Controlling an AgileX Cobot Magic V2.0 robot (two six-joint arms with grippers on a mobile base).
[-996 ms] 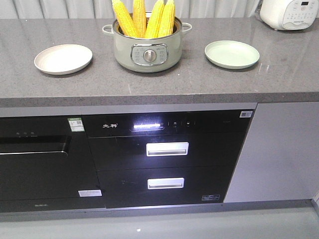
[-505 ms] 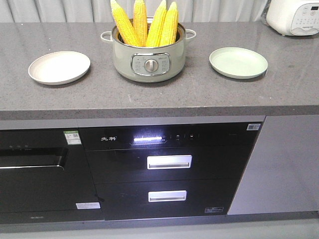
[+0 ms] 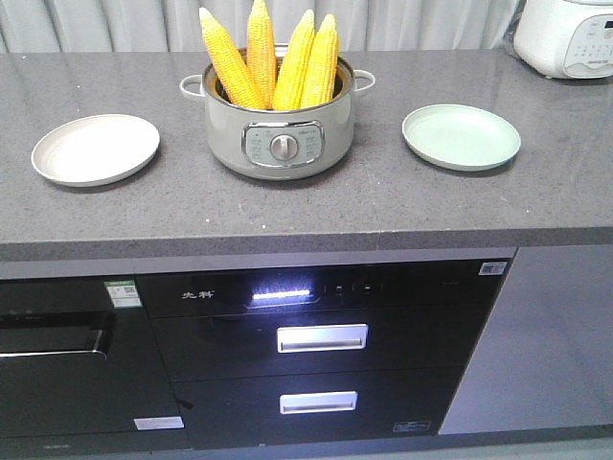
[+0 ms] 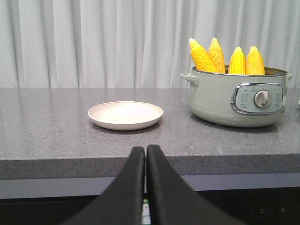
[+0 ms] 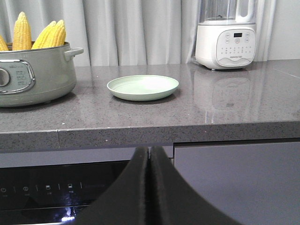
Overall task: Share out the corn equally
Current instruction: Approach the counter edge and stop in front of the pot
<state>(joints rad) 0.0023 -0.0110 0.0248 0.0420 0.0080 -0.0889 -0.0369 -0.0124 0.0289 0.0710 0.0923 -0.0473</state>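
Several yellow corn cobs (image 3: 270, 56) stand upright, tips up, in a pale green electric pot (image 3: 280, 129) at the middle of the grey counter. A cream plate (image 3: 96, 149) lies left of the pot and a green plate (image 3: 462, 137) lies right of it; both are bare. In the left wrist view, my left gripper (image 4: 145, 149) is shut on nothing, in front of the counter edge, facing the cream plate (image 4: 125, 115) with the corn (image 4: 227, 57) at right. My right gripper (image 5: 149, 149) is likewise shut and empty, facing the green plate (image 5: 143, 87). Neither gripper shows in the front view.
A white appliance (image 3: 570, 34) stands at the counter's back right corner, seen too in the right wrist view as a blender (image 5: 227, 40). Black built-in appliances with drawer handles (image 3: 322, 337) sit under the counter (image 3: 287, 206). A curtain hangs behind.
The front view has shifted: counter, pot and plates sit lower and larger in frame, as if the camera came closer. Pot, corn and plates keep their places on the counter.
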